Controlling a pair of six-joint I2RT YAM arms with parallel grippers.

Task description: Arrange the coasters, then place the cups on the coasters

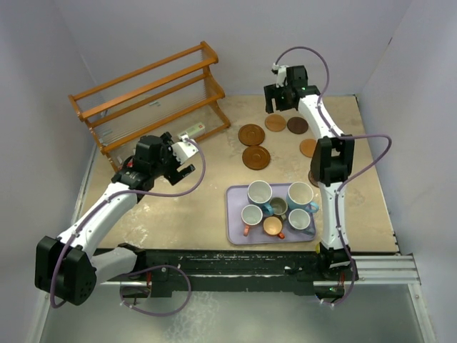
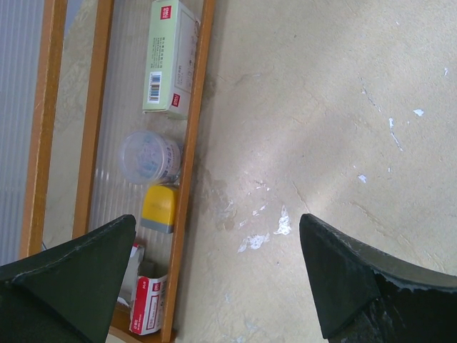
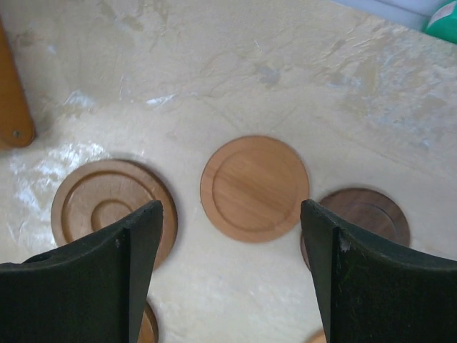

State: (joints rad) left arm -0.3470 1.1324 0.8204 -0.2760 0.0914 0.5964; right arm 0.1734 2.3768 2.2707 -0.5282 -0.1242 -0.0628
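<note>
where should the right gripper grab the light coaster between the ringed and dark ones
Pinch the light coaster across its rim, coming straight down with the right gripper. It lies flat and thin on the table, and a bare gap separates it from the ringed coaster but the dark coaster all but touches it, so jaws should fit opposite edges clear of the dark one.

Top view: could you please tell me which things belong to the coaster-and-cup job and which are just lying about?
Job in hand:
coasters
cups, all six on the tray

Lying about:
tray
rack, holding a box and other small items
</note>
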